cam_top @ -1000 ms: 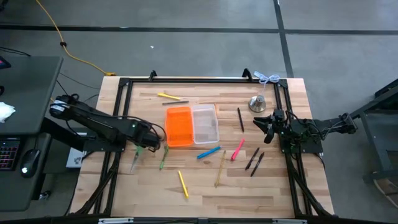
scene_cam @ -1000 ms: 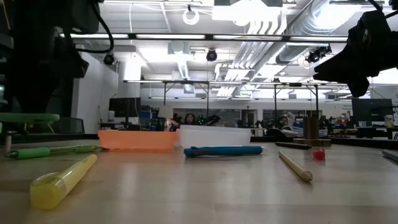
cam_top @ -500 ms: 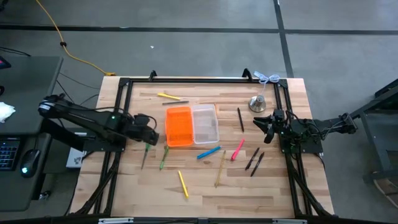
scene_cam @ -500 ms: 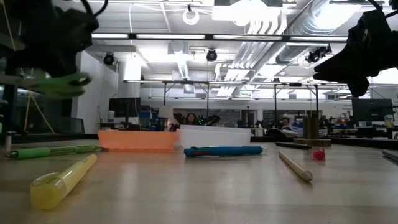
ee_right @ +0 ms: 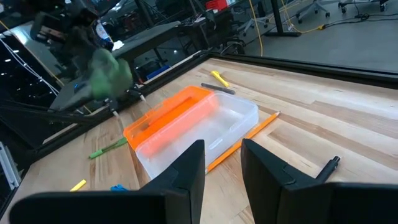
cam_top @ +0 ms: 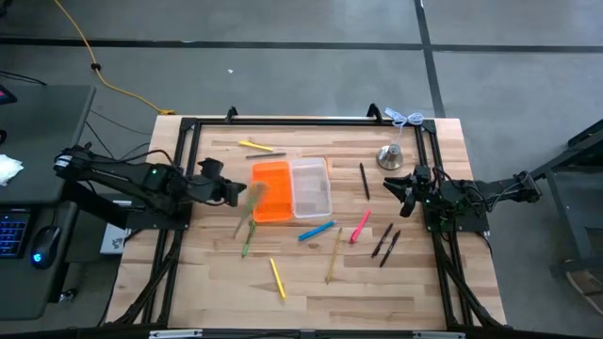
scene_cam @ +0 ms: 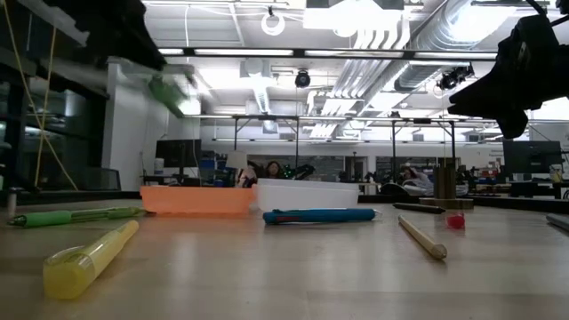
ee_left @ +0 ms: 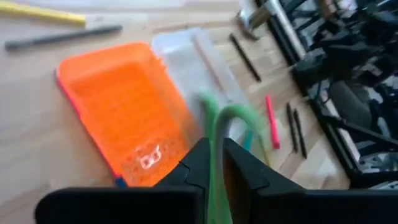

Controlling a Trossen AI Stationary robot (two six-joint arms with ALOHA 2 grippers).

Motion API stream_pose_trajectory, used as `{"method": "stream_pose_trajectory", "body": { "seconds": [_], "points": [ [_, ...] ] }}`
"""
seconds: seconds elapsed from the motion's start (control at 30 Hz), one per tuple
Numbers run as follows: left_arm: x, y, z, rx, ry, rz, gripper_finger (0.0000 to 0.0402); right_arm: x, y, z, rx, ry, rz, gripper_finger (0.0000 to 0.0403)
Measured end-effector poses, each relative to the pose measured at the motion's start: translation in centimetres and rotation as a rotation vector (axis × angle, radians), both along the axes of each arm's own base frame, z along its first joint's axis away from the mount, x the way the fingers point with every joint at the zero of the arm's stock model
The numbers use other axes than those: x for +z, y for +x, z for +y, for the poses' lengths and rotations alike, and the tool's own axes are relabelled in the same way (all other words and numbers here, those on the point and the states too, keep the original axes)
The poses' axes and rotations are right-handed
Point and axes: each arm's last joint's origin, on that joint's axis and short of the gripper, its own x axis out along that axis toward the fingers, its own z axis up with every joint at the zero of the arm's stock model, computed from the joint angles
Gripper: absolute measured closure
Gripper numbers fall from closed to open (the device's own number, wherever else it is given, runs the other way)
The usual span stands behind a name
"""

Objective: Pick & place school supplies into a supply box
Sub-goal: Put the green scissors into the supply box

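1. The left hand (ee_left: 213, 177) grips the green-handled scissors (ee_left: 225, 134), lifted above the bench (cam_top: 415, 282) beside the supply box (cam_top: 290, 190).
2. The right hand (cam_top: 394, 185) waits near the bench's right edge, fingers apart, holding nothing.

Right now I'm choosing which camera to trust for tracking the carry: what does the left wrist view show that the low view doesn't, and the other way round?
The left wrist view more clearly shows the left claw shut on the green-handled scissors, plus the pink marker and two black pens. Only the low view shows the yellow highlighter and the green pen lying on the table. Both show the supply box, orange half and clear half.
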Motion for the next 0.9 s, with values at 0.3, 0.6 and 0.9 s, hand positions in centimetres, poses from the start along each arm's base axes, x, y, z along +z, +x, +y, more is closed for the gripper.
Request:
{"method": "stream_pose_trajectory", "body": {
  "seconds": [0.3,0.6,0.9],
  "points": [
    [1.6,0.8,0.0,0.014,0.137,-0.135,0.0383,0.0,0.0,0.0,0.000,-0.001,0.002,0.0320],
    [1.6,0.8,0.1,0.019,0.178,-0.120,0.0376,0.1,0.0,0.0,0.001,0.001,-0.007,0.0320],
    [1.6,0.8,0.1,0.010,0.195,-0.111,0.0366,0.1,0.0,0.0,0.000,0.001,-0.007,0.0320]
  ]
}}
